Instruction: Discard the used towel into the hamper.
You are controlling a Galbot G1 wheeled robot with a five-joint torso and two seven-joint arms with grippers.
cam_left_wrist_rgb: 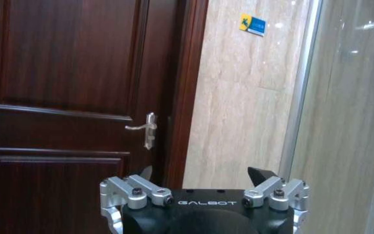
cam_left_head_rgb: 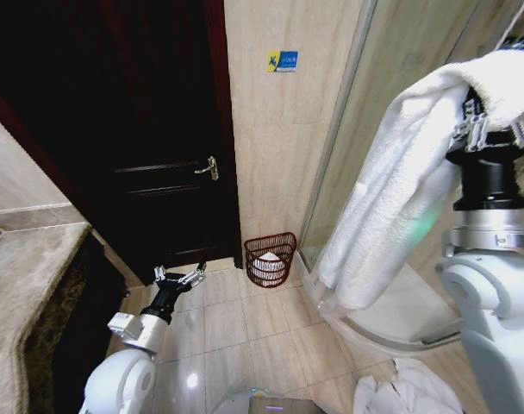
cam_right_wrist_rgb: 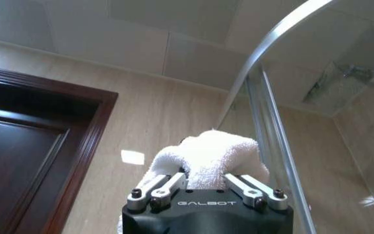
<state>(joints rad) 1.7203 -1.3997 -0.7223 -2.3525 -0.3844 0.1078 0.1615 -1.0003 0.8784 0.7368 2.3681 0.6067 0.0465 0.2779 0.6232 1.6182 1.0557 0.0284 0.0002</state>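
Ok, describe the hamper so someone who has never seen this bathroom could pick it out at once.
Start at the dark wooden door and follow its frame down to the tiled floor. The hamper stands on the floor against the beige wall, between the door frame and the glass shower enclosure. It is the one reddish-brown wire basket there, with thin vertical bars and something white inside.

White towel (cam_left_head_rgb: pixel 391 198), reddish-brown wire hamper (cam_left_head_rgb: pixel 271 257), dark wooden door (cam_left_head_rgb: pixel 141 129)
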